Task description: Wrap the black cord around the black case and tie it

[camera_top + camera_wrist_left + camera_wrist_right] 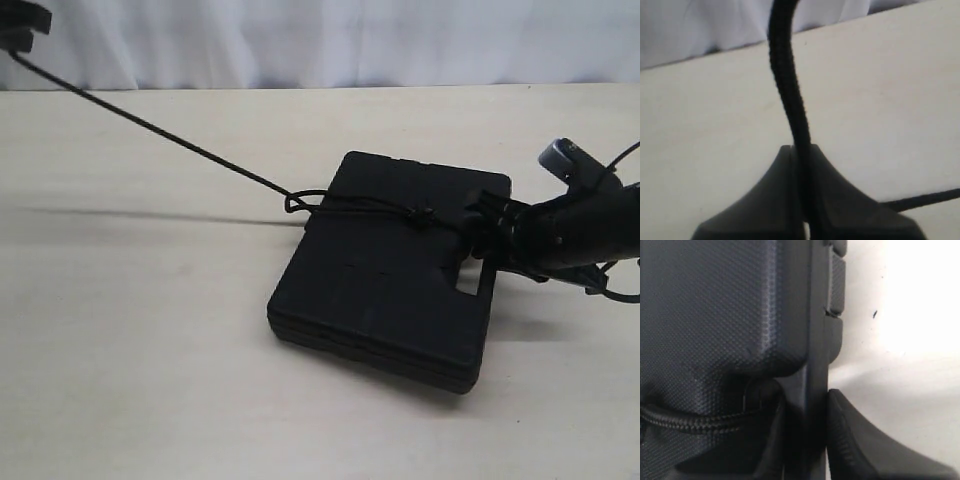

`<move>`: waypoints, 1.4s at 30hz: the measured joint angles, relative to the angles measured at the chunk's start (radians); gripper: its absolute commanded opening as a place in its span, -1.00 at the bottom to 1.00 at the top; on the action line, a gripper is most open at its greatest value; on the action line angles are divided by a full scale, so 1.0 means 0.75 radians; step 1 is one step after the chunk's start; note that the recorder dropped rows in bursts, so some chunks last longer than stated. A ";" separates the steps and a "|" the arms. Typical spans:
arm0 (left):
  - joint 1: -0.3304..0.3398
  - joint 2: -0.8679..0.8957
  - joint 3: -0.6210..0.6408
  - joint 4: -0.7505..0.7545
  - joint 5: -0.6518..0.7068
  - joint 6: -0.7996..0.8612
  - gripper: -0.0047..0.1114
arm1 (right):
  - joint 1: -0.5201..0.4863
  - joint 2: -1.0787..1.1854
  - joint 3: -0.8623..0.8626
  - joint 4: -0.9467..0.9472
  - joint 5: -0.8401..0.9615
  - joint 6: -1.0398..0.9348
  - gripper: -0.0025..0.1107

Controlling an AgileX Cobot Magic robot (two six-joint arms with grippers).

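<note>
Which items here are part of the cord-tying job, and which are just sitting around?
In the job:
- black cord, knotted on top of the case, running taut to the left gripper
- black case
- left gripper, clamped on the cord
- right gripper, fingers either side of the case's edge

Just there:
- table
- white curtain behind

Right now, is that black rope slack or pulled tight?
Tight: the black cord runs straight from the left gripper to the black case.
</note>
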 measured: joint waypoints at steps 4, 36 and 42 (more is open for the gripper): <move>0.068 0.000 0.158 0.003 -0.106 -0.016 -0.92 | 0.000 0.000 -0.010 0.000 -0.008 -0.021 -0.88; 0.231 -0.063 0.426 0.199 -0.285 0.214 0.27 | 0.002 0.299 -0.361 -0.039 0.323 -0.180 -0.60; 0.191 -0.184 0.262 0.281 -0.298 0.231 0.26 | 0.002 0.299 -0.363 -0.033 0.318 -0.218 -0.60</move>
